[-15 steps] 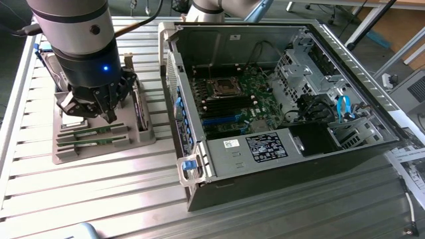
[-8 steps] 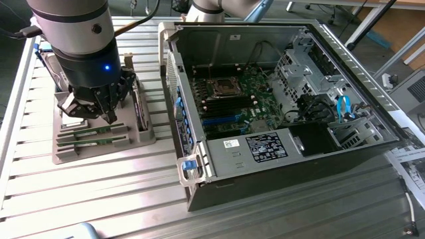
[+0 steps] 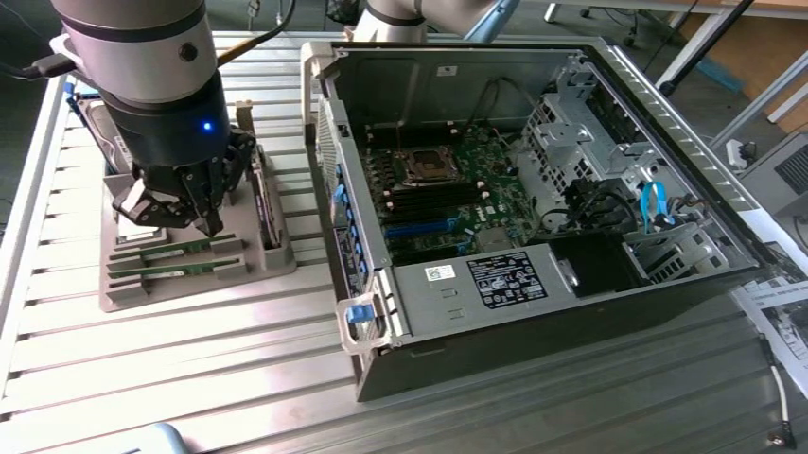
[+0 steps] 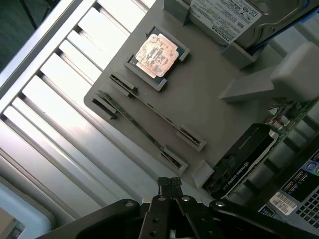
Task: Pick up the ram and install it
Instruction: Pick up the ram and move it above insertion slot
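Observation:
Two ram sticks stand on edge in the slots of a grey holder tray (image 3: 139,298) at the exterior view's left. One green stick (image 3: 177,250) lies nearer my gripper, the other (image 3: 166,271) just in front of it. In the wrist view a ram stick (image 4: 138,127) runs edge-on between its end brackets. My gripper (image 3: 200,223) hangs just above the tray's front part, over the sticks. Its fingers are shut together with nothing between them, and its tips (image 4: 169,183) show close above the tray's edge. The open computer case (image 3: 531,189) holds the motherboard with its black memory slots (image 3: 436,200).
On the tray also lie a square copper-coloured processor chip (image 4: 156,54), a black card (image 4: 240,158) and a labelled drive (image 4: 234,17). The tray and case rest on a slatted metal table (image 3: 189,378). The case wall (image 3: 331,161) rises right beside the tray.

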Robot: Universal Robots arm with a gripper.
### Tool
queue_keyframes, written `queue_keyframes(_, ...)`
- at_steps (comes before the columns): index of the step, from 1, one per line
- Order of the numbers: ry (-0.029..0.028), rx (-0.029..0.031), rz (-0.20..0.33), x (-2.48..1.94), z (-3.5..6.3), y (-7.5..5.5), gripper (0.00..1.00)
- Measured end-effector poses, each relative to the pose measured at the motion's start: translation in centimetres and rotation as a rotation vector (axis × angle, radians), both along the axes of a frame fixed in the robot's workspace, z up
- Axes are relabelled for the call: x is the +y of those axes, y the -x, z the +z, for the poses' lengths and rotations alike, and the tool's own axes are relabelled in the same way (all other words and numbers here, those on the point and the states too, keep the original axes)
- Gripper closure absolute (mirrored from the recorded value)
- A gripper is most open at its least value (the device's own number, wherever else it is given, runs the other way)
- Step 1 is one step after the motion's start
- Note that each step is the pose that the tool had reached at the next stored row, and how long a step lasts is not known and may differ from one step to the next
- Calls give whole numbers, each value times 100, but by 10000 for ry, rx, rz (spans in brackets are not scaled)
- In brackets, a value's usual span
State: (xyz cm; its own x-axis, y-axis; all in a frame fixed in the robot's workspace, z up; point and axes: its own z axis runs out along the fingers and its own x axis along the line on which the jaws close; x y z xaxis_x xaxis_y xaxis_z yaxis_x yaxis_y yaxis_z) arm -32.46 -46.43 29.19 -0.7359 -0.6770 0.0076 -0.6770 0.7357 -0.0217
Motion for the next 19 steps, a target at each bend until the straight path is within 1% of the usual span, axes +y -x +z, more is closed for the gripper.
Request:
queue_keyframes(8,103,0,621,0,-1,0,89)
queue_keyframes(19,260,0,1464,0,-3,0,89)
